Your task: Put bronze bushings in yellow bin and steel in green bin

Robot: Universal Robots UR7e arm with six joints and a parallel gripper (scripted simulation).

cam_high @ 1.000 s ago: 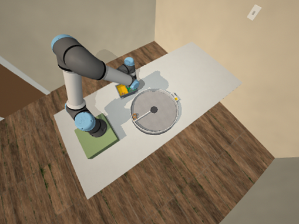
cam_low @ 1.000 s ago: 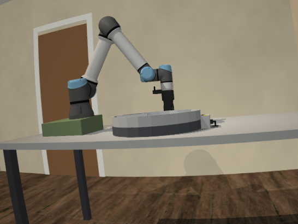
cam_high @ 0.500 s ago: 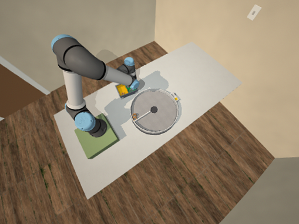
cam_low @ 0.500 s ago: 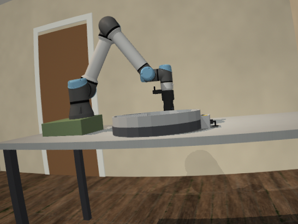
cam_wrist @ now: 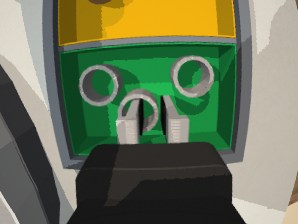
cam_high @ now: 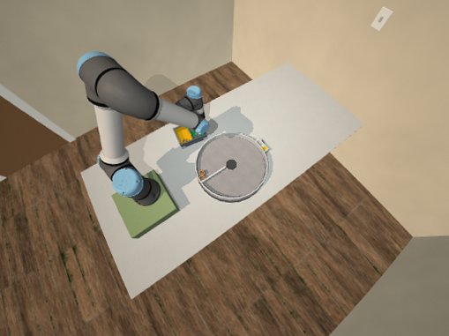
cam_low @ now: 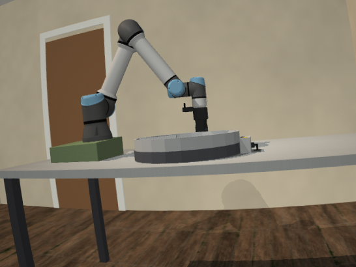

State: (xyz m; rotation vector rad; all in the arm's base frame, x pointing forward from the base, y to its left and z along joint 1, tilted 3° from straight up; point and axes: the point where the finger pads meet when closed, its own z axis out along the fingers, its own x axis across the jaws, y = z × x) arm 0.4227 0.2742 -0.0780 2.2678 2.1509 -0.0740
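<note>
So the grey-and-white jointed arm with blue caps [cam_high: 126, 94] [cam_low: 154, 60] is arching over, its black two-finger gripper [cam_low: 201, 130] [cam_wrist: 152, 107] pointing down, slightly open.

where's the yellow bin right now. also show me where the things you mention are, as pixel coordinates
In the wrist view, the yellow square-cornered bin [cam_high: 183, 134] [cam_wrist: 170, 20] sits at the top, directly beyond the green bin [cam_wrist: 145, 60], sharing its grey divider.
</note>
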